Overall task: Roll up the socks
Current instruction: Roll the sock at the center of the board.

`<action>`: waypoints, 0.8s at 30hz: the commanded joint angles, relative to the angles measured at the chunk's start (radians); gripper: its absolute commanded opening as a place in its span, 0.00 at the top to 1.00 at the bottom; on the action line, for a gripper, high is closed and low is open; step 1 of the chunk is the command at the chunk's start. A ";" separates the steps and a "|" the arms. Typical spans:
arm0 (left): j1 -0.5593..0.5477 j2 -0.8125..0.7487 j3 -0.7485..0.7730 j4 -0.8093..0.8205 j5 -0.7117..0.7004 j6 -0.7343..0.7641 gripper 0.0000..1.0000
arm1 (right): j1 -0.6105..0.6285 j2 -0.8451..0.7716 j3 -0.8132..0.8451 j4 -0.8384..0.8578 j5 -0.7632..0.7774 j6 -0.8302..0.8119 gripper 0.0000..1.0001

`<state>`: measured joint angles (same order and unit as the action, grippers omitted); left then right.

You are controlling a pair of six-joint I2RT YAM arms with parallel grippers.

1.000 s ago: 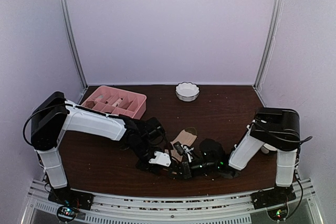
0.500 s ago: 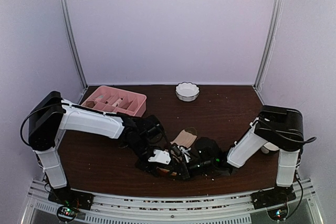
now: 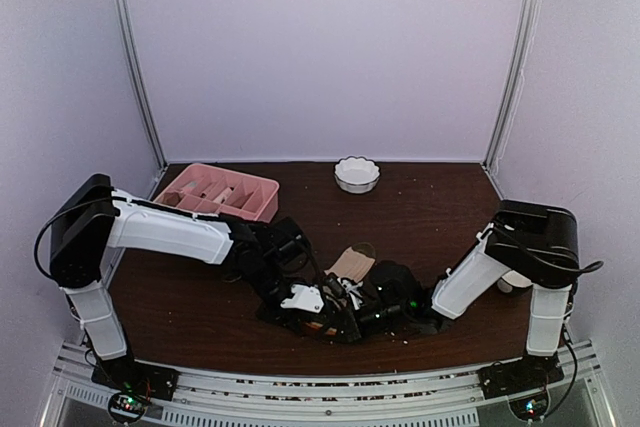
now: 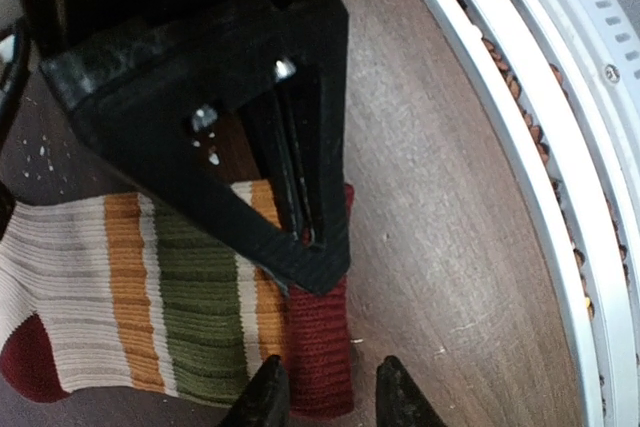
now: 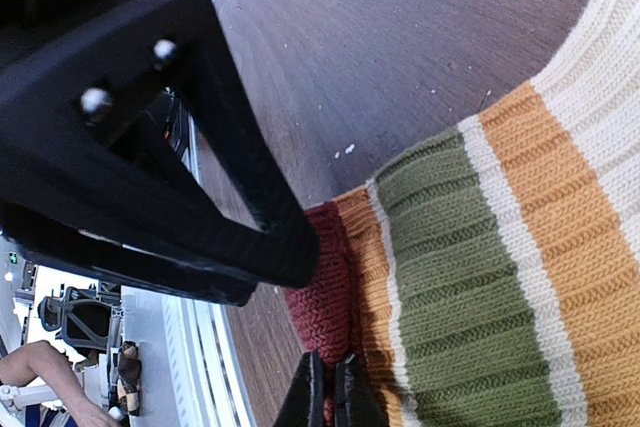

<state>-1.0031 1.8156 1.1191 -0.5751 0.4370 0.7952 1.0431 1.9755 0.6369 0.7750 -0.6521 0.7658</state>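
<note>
The striped sock lies flat on the table, beige with orange and green bands, a dark red cuff edge and a dark red toe. It also shows in the right wrist view. My right gripper is shut on the red cuff edge. It shows in the left wrist view as a black wedge over the cuff. My left gripper is open, its fingertips straddling the same cuff end. The sock's beige foot end lies just behind both grippers. From above, the arms hide part of the striped sock.
A pink compartment tray stands at the back left and a white scalloped bowl at the back middle. The table's metal front rail runs close to the cuff end.
The right arm has slid a little left, toward the left gripper. The left wrist has shifted slightly. Both grippers now sit tight together over the cuff.
</note>
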 commanded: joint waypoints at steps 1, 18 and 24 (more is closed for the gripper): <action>0.004 0.044 0.009 0.007 -0.015 0.010 0.68 | 0.003 0.117 -0.044 -0.284 0.096 -0.024 1.00; 0.028 0.097 0.056 -0.037 0.049 -0.030 0.92 | 0.001 0.076 -0.050 -0.266 0.096 -0.024 0.94; 0.111 0.219 0.198 -0.214 0.165 -0.072 1.00 | 0.003 -0.058 -0.106 -0.254 0.228 -0.093 0.56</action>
<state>-0.9508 1.9560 1.2266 -0.6689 0.5068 0.7612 1.0550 1.9221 0.6136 0.7883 -0.6224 0.7349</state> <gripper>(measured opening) 0.032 0.406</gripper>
